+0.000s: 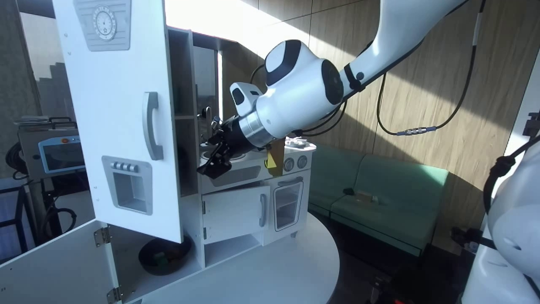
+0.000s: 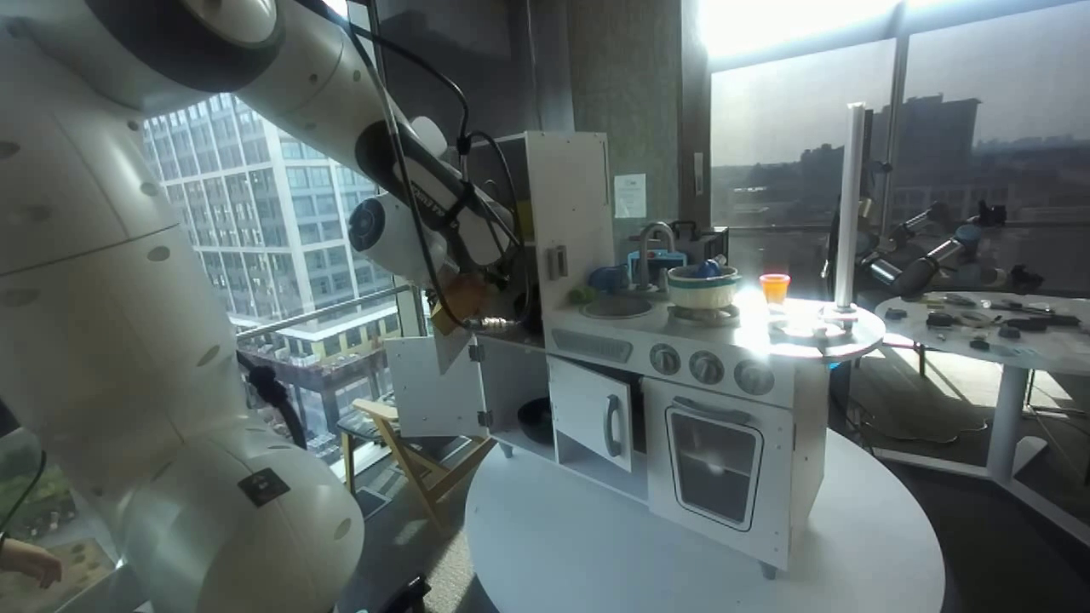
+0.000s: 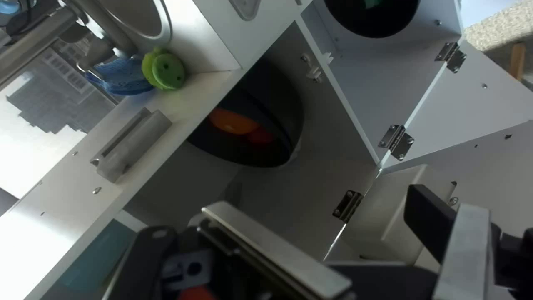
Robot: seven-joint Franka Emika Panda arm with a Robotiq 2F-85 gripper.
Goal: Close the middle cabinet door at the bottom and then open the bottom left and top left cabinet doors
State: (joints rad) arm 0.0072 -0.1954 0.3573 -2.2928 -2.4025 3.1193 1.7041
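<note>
Tool (image 1: 212, 148) hangs before the white toy kitchen (image 2: 579, 213) on its round tabletop (image 1: 291, 274), fingers (image 3: 275, 247) spread wide and facing the uncovered top left compartment (image 3: 333, 129) in the wrist view. The top left door (image 1: 122, 135) and bottom left door (image 1: 55, 270) stand swung well out, while the bottom middle door (image 2: 588, 409) sits ajar in both exterior views, standing out at its handle (image 2: 611, 426) side. A dark bowl (image 1: 162, 259) rests inside the bottom left compartment (image 1: 126, 255), and a dark container (image 3: 287, 104) with orange and red things (image 3: 233, 121) sits in the top left one.
</note>
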